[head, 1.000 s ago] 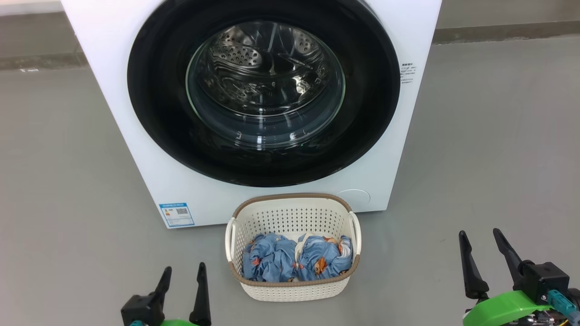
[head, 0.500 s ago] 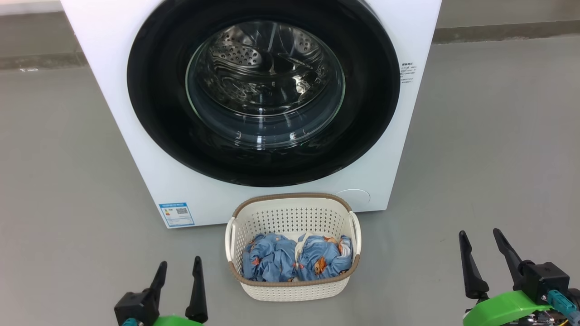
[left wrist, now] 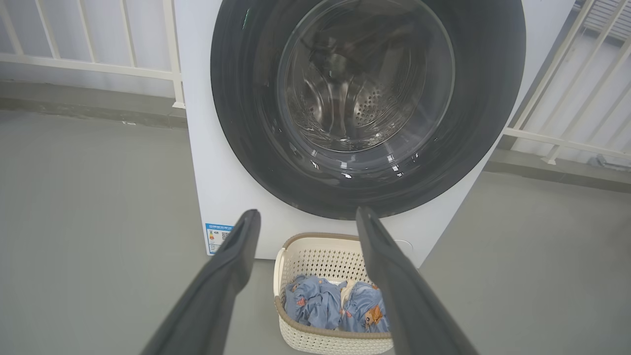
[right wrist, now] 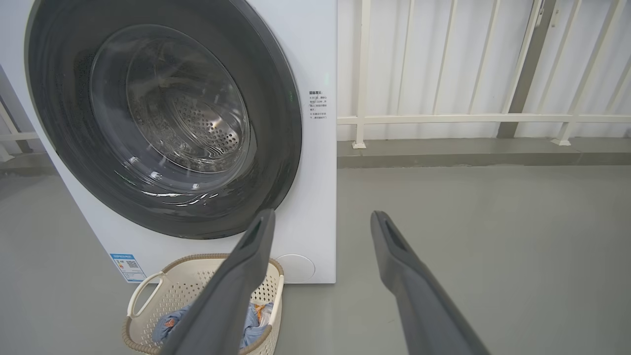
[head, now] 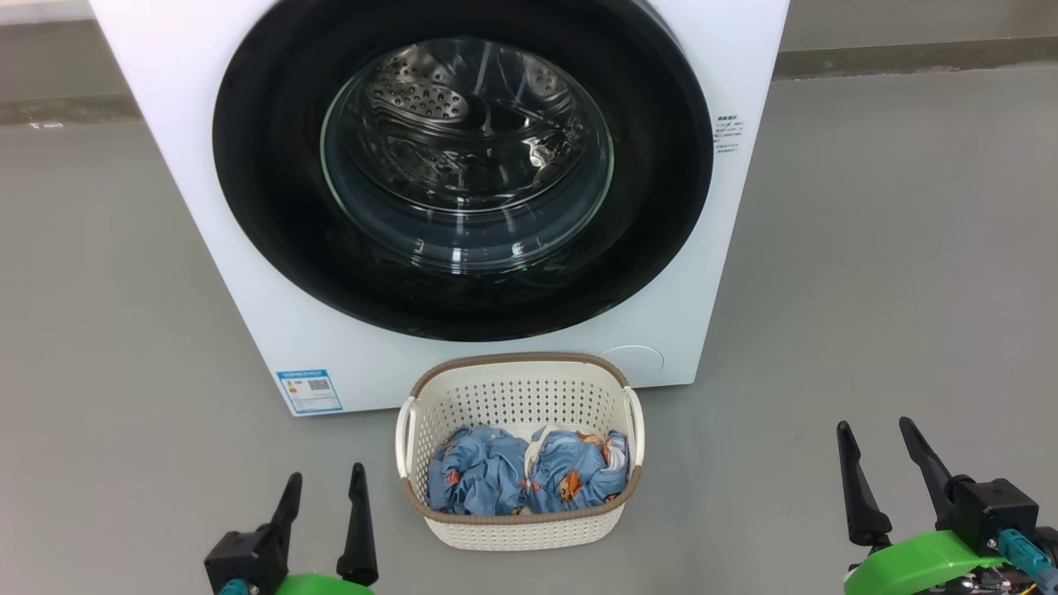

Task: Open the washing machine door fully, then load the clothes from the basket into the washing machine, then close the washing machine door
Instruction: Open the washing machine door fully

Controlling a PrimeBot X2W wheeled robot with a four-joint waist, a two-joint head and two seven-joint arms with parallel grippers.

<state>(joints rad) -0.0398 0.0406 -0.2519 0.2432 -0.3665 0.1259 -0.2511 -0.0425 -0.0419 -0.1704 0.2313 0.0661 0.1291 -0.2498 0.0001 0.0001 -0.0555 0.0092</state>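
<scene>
Clothes (head: 525, 471) lie bundled in the basket (head: 521, 397) on the floor (head: 868, 248), just before the washing machine (head: 248, 314), whose door (head: 264, 165) is closed. Left tool (head: 326, 473) and right tool (head: 874, 424) hover either side, fingers spread, empty.

Your head camera looks forward and steeply down at the washing machine (head: 347, 364) from close in front, its top cut off, with the basket (head: 517, 529) on the floor (head: 868, 289) low in the middle. Your left wrist camera sits lower, looking along the left gripper (left wrist: 308, 212) almost squarely at the washing machine door (left wrist: 236, 98). Your right wrist camera stands off to the right, looking along the right gripper (right wrist: 323, 213) past the machine's right edge to a railing (right wrist: 443, 118). All three share door, basket and blue label (head: 309, 391).
</scene>
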